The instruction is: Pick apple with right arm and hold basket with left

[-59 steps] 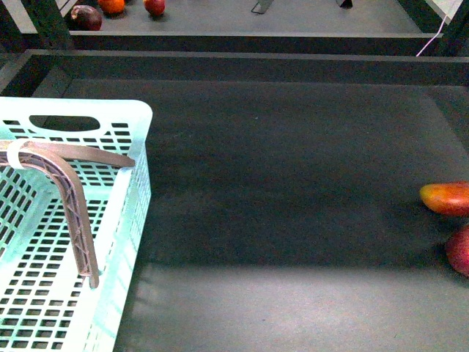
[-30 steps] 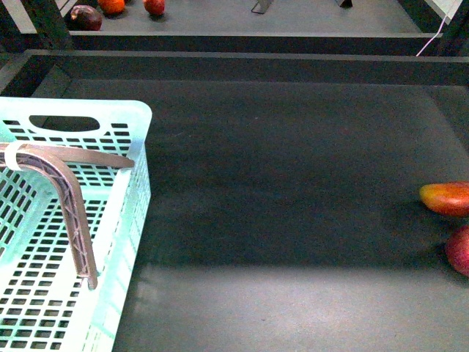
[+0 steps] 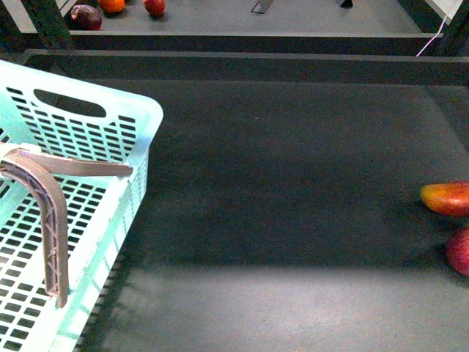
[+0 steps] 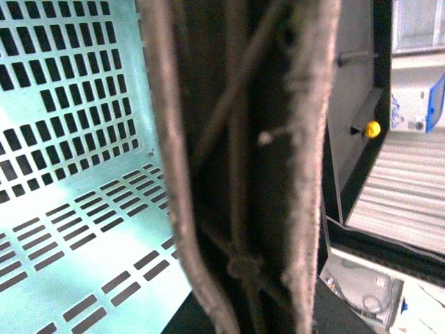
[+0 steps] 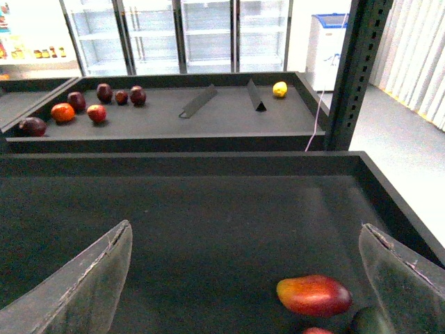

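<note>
Red-orange elongated fruit (image 3: 445,198) lies just beside apple (image 3: 460,251); right gripper (image 5: 245,229) spread; left gripper (image 4: 240,174) at basket (image 3: 143,110) handle, grip untellable

We see the basket's grey-brown handle (image 4: 240,174) very close up and blurred, filling the middle of the left wrist view. It has two long fuzzy edge strips with thin crossing ribs in the dark gap between them. On one side of the handle lies the pale mint-green basket (image 4: 69,209), its wall and floor cut with rows of small slots. On the other side of the handle, well beyond it, we make out a small round yellow object (image 4: 373,129) on a dark surface, a white and blue cabinet (image 4: 417,97), and pale vertical slats (image 4: 407,188).
</note>
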### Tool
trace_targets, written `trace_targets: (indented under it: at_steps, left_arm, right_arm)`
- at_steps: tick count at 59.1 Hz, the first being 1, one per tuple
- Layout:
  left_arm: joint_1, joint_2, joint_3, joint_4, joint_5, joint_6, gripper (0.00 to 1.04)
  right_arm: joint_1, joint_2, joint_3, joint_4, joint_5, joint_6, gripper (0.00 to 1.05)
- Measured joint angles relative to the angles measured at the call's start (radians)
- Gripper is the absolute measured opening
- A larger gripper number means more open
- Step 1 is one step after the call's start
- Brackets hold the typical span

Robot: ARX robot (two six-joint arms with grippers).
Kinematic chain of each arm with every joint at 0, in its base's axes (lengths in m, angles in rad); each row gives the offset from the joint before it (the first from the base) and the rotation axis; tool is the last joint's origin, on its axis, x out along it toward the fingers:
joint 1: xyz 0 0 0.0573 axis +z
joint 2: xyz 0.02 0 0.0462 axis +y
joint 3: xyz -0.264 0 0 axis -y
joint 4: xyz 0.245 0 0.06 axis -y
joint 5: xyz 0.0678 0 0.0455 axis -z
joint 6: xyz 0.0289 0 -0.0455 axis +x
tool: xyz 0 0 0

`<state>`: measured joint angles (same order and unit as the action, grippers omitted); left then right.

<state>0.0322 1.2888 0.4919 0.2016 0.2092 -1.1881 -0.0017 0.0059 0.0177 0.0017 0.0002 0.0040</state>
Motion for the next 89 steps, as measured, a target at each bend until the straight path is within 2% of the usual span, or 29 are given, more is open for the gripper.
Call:
trace_targets:
  at_steps: [7,21,30,44,50,75,78,81,84,89]
  left_arm:
    - [-0.097,-0.032,0.055,-0.042,-0.001,0.003,0.07]
    - [-0.404,0.014,0.277,-0.082,-0.068,0.034,0.07]
    - [-0.535,0.071,0.346,-0.086,-0.095,0.031,0.07]
    - [-0.683,0.132,0.401,-0.099,-0.096,0.060,0.07]
    - [-0.712,0.134,0.415,-0.099,-0.054,0.085,0.07]
    - [-0.713,0.134,0.416,-0.099,-0.071,0.114,0.07]
    - [-0.713,0.134,0.416,-0.099,-0.069,0.114,0.07]
    - [-0.713,0.134,0.416,-0.099,-0.068,0.115,0.07]
    - [-0.713,0.134,0.417,-0.099,-0.066,0.115,0.07]
    - [-0.713,0.134,0.417,-0.099,-0.068,0.115,0.07]
  right_arm:
    - [0.000,0.000,0.000,0.000,0.000,0.000,0.96]
    - [0.000,0.000,0.000,0.000,0.000,0.000,0.96]
    - [0.000,0.000,0.000,0.000,0.000,0.000,0.96]
    - [0.000,0.000,0.000,0.000,0.000,0.000,0.96]
    - [0.000,0.000,0.000,0.000,0.000,0.000,0.96]
    - [0.000,0.000,0.000,-0.001,0.001,0.000,0.96]
    - [0.022,0.039,0.032,-0.091,0.084,0.032,0.96]
    - [0.032,0.153,0.105,-0.262,0.197,0.102,0.96]
    - [0.002,0.249,0.143,-0.343,0.218,0.130,0.96]
    - [-0.100,0.365,0.149,-0.314,0.156,0.134,0.96]
